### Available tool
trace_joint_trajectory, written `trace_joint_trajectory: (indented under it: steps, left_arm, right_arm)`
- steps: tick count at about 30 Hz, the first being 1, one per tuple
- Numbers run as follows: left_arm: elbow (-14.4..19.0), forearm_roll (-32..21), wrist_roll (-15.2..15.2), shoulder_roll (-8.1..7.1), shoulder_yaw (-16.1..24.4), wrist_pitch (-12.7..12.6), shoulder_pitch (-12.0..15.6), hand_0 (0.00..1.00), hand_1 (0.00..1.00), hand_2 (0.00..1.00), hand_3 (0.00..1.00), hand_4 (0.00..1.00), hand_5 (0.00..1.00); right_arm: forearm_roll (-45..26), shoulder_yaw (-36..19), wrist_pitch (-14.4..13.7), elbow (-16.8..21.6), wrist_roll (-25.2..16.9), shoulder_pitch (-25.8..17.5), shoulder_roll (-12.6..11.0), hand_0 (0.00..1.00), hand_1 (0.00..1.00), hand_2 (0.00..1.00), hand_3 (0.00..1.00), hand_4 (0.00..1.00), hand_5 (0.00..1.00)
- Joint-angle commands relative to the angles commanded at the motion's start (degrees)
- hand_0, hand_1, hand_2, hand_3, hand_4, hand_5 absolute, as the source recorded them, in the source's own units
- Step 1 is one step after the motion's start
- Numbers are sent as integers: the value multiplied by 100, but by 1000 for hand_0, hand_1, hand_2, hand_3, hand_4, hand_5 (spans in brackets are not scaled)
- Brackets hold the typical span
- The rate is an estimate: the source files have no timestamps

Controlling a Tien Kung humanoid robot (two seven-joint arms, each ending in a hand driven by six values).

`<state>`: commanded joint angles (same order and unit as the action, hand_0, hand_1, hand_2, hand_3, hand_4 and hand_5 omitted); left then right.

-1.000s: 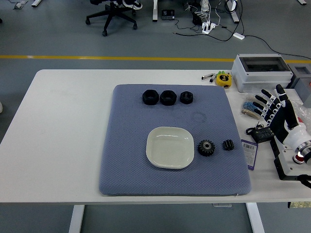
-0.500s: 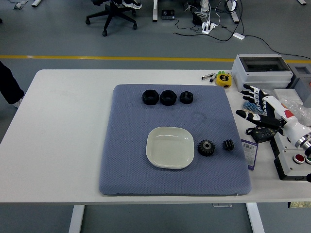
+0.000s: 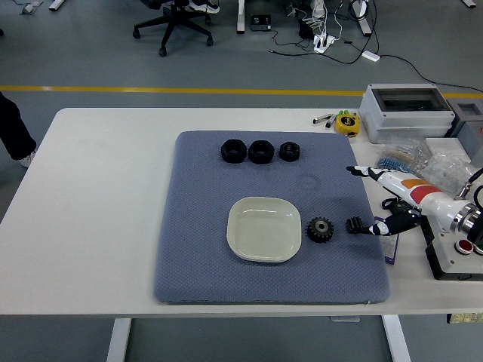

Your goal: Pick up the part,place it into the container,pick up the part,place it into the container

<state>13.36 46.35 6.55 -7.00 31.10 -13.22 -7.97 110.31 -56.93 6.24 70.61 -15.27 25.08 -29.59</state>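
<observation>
A white square dish (image 3: pixel 264 228) sits on a blue-grey mat (image 3: pixel 268 215). Just right of it lies a black gear with a metal hub (image 3: pixel 321 229), and right of that a smaller black gear (image 3: pixel 354 225). Three black ring-shaped parts (image 3: pixel 260 151) stand in a row at the mat's far side. My right hand (image 3: pixel 371 202) reaches in from the right, fingers spread and empty. Its thumb tip is next to the small gear; whether it touches I cannot tell. Its fingers point left over the mat's right edge. The left arm is out of view.
A grey box (image 3: pixel 404 111) and a yellow tape measure (image 3: pixel 347 122) stand at the far right. Plastic bags (image 3: pixel 438 160), a purple card (image 3: pixel 386 234) and a black-and-white device (image 3: pixel 453 253) crowd the right table edge. A dark-clothed person is at the far left edge (image 3: pixel 11 128).
My right hand has swung down and left from the right table edge to the mat's right side, ending beside the small gear, and it has turned from upright to level. A person appeared at the left edge.
</observation>
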Motion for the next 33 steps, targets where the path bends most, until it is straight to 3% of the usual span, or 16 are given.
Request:
trace_joint_trajectory:
  steps: [4, 5, 6, 10, 11, 21, 29, 30, 33]
  left_arm:
    - [0, 41, 14, 1, 23, 3, 5, 680, 655, 639, 554, 621, 583]
    - [1, 46, 15, 0, 21, 4, 3, 680, 654, 640, 553, 621, 583]
    - [2, 45, 15, -2, 19, 4, 2, 680, 654, 640, 553, 621, 583]
    - [1, 8, 11, -8, 18, -5, 12, 680, 654, 640, 553, 621, 583]
    - [1, 9, 12, -10, 21, -4, 13, 680, 653, 640, 553, 621, 583]
    - [6, 57, 31, -23, 55, 4, 10, 680, 649, 641, 553, 621, 582]
    - [11, 68, 39, -32, 64, 4, -7, 680, 649, 642, 553, 621, 581]
    - [11, 59, 37, -32, 61, 2, -6, 680, 649, 642, 553, 621, 581]
    - [14, 62, 41, -38, 60, 5, -3, 680, 649, 642, 553, 621, 581]
  right_arm:
    - [696, 52, -2, -4, 27, 98, 130, 928, 876, 899, 967, 998, 98]
    - [858, 97, 2, 2, 34, 141, 155, 860, 829, 858, 911, 990, 73]
    - [966, 143, 7, 6, 42, 181, 167, 860, 829, 858, 911, 990, 73]
    - [1050, 298, 41, -27, 99, 337, 175, 860, 829, 858, 911, 990, 73]
    - [1065, 322, 57, -41, 112, 367, 178, 791, 776, 812, 846, 983, 89]
    - [1255, 538, 450, -243, 215, 527, 342, 783, 768, 808, 844, 982, 97]
    - [1193, 514, 409, -473, 321, 578, 534, 755, 740, 784, 839, 982, 104]
    - [1183, 511, 406, -493, 325, 579, 542, 694, 681, 730, 800, 956, 123]
    - [1174, 493, 433, -576, 351, 586, 576, 694, 681, 730, 800, 956, 123]
